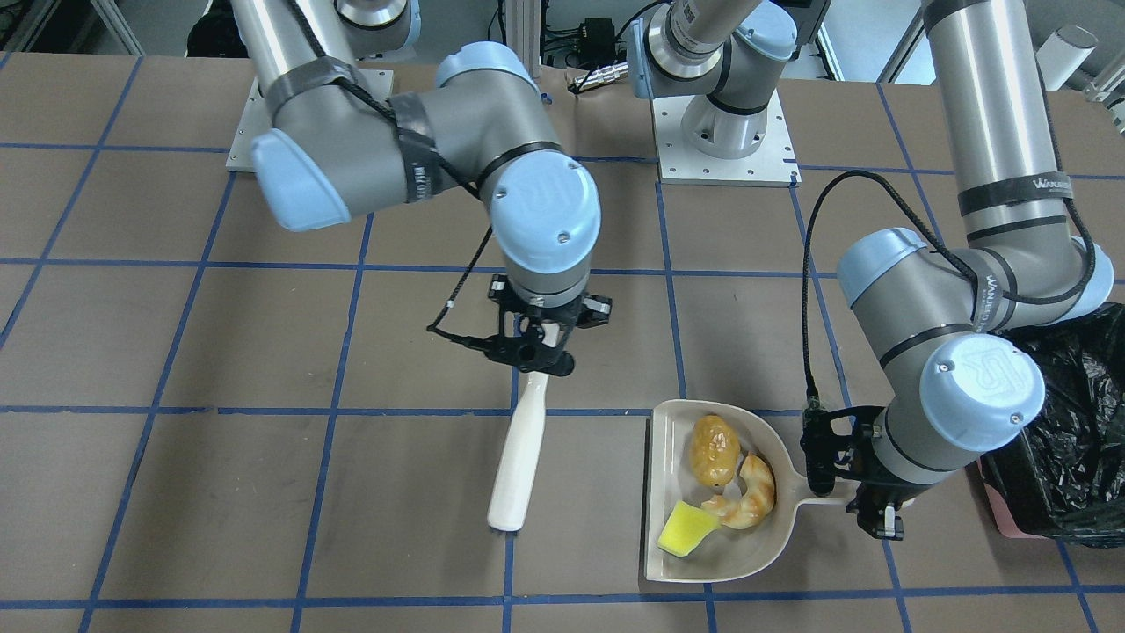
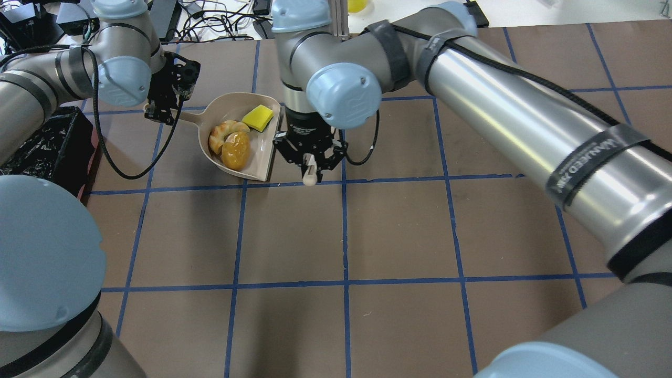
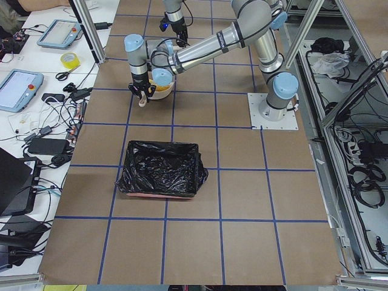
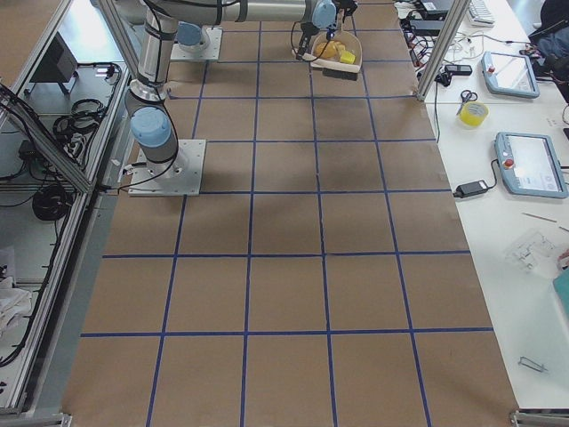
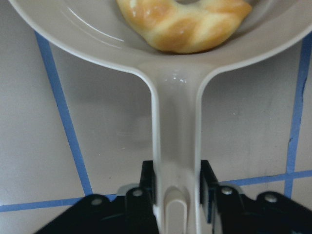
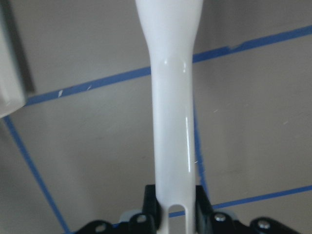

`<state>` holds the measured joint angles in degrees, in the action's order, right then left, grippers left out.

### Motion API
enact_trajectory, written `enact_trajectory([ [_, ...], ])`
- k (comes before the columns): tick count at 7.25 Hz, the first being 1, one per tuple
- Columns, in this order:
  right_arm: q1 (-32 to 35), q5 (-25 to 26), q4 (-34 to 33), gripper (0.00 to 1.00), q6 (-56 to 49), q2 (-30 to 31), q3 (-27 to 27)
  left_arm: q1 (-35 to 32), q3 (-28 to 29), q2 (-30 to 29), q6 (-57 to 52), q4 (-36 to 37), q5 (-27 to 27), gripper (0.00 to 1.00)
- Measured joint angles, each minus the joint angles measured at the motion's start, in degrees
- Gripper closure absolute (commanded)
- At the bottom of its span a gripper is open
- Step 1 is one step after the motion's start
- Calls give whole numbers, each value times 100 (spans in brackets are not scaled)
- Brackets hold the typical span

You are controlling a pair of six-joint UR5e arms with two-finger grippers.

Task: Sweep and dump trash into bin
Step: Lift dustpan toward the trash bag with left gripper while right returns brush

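The left claw (image 5: pixel 176 180) is narrowed onto the pan's (image 1: pixel 694 563) handle, one finger (image 5: pixel 147 176) pressed to each side of it near its end. The pan is held up above the counter (image 1: pixel 264 492), its straight open edge facing the brush (image 1: pixel 518 457). All the trash lies in it: the sponge (image 1: pixel 687 530) nearest the operators' side and close to the open edge, the bread (image 1: pixel 751 497) just beside it toward the handle, and the lump (image 1: pixel 714 448) beyond, touching the bread. The brush stands apart from the pan's open edge. The right claw (image 6: pixel 176 202) is closed narrowly on the far end of its white handle, with the head pointing away from the robot. The bin (image 1: pixel 1077 440), lined in black plastic, sits on the counter beyond the left claw, partly hidden behind that arm's wrist in the front view.
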<state>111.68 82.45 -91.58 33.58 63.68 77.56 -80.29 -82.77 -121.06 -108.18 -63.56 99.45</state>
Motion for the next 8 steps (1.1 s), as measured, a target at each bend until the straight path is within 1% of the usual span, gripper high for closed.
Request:
enact_trajectory([
  [2, -891, 450, 36, 100, -1044, 563, 648, 327, 79, 162, -700, -124, -77, 100],
  [3, -1367, 598, 18, 100, -1579, 776, 950, 610, 95, 249, -1136, -202, -229, 100],
  [5, -2399, 764, 6, 100, -2796, 979, 1268, 1329, 255, 387, -1898, -613, -673, 100],
  [6, -2896, 858, -34, 100, -3405, 1001, 1383, 1706, 493, 417, -2257, -995, -858, 100],
  [7, -3286, 1033, -226, 100, -3967, 996, 1539, 2070, 865, 407, -2684, -1495, -966, 100],
  [8, -3554, 1261, -658, 100, -4466, 983, 1770, 2408, 1292, 354, -3097, -2015, -1012, 100],
])
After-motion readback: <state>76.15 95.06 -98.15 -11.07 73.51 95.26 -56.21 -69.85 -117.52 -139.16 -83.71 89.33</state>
